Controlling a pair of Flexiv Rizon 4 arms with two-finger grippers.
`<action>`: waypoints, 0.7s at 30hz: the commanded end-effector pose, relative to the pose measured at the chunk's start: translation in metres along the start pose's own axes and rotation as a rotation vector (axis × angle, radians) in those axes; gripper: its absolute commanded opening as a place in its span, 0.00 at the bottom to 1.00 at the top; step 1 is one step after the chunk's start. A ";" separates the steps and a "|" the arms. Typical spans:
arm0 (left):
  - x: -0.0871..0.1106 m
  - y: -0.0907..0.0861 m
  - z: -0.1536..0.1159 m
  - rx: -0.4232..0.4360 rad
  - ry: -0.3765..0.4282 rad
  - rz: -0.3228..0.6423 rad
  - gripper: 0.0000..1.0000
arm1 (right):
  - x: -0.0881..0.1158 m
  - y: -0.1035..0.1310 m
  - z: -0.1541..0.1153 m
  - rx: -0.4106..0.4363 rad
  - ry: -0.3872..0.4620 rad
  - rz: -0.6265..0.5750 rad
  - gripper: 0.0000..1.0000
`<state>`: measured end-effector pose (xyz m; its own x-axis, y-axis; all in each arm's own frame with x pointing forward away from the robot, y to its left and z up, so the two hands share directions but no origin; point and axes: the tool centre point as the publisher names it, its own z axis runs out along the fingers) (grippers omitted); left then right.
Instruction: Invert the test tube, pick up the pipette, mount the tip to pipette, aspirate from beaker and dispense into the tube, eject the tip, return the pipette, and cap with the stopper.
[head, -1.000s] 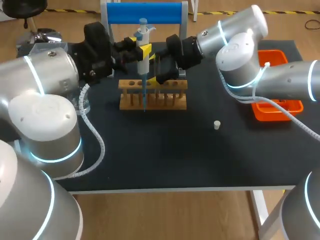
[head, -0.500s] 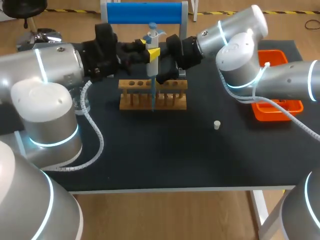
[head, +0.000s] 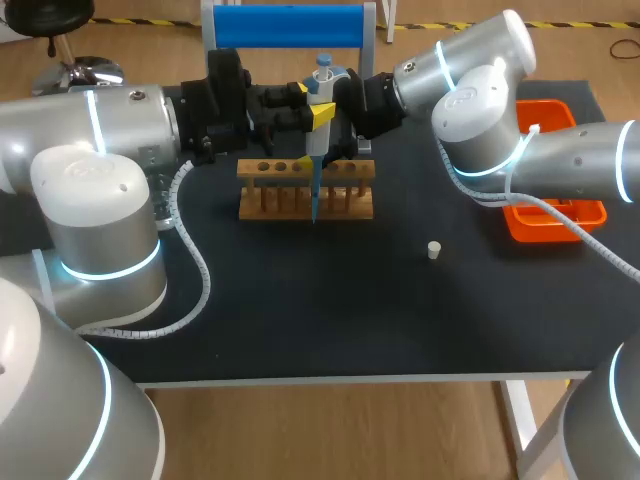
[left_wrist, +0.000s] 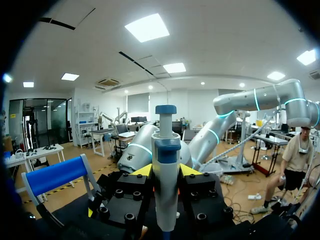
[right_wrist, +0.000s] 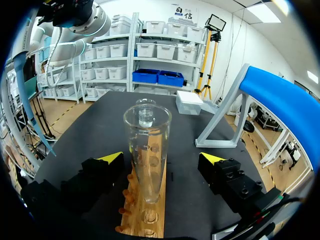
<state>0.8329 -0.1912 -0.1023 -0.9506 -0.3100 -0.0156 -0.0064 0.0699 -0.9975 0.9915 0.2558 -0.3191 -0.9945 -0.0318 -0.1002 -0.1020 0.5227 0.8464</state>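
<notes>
Above the wooden rack (head: 262, 192), the left gripper (left_wrist: 166, 171) is clamped on the pipette (head: 320, 95), whose mounted tip (head: 314, 195) points down. Dispensing, ejection, return and capping appear outstanding. The stopper (head: 434, 250) lies well apart. The right gripper (right_wrist: 160, 159) stands spread, its 2 fingers flanking the upright test tube (right_wrist: 146, 150).

Orange tray (head: 556, 228) right; blue bar (head: 290, 25) rear.

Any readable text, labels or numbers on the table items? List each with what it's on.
None can be read.
pipette: no label or volume number shows in any view.
test tube: clear glass, no graduations visible.
wooden rack, stopper, orange tray: no markings visible, though all three are small in the head view.
</notes>
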 end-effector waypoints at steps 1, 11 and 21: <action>0.000 -0.003 0.002 0.002 0.003 0.003 0.00 | -0.001 0.000 0.000 0.003 0.003 0.000 1.00; 0.003 -0.003 0.002 0.014 0.006 0.003 0.00 | -0.001 0.000 0.000 0.003 0.003 0.000 1.00; 0.003 -0.004 0.003 0.024 0.011 0.008 0.00 | -0.001 0.000 0.000 0.003 0.003 0.000 1.00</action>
<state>0.8313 -0.1945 -0.0978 -0.9542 -0.2984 -0.0226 0.0071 0.0532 -0.9986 0.9915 0.2558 -0.3191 -0.9945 -0.0318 -0.1002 -0.1020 0.5227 0.8464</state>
